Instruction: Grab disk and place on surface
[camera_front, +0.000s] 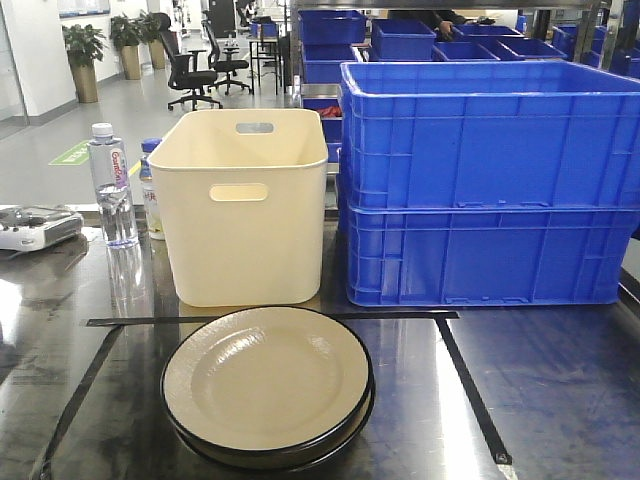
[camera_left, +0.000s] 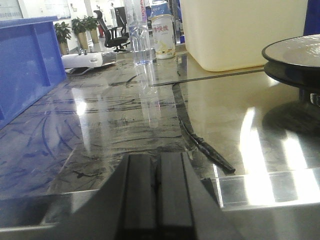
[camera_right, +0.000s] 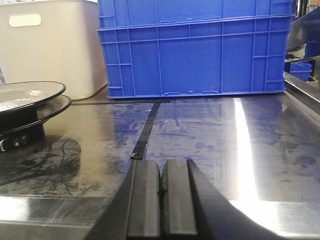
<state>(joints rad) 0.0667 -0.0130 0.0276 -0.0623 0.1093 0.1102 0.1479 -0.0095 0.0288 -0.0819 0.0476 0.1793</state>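
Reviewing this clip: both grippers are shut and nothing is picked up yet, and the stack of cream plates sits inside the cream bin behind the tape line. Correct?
Not quite. The plates are not in the cream bin; the front view shows them stacked on the metal tabletop, in front of the bin, inside the taped rectangle. The rest holds: left gripper and right gripper are shut and empty.

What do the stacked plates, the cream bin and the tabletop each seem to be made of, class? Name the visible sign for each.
Plates: probably enamelled metal; glossy beige face, thin black rim, dimpled sheen. Could be melamine.
Cream bin: moulded plastic, matte, with cut-out handles.
Tabletop: dark polished metal, by its mirror-like reflections and streaky glare; black tape lines stuck on it.
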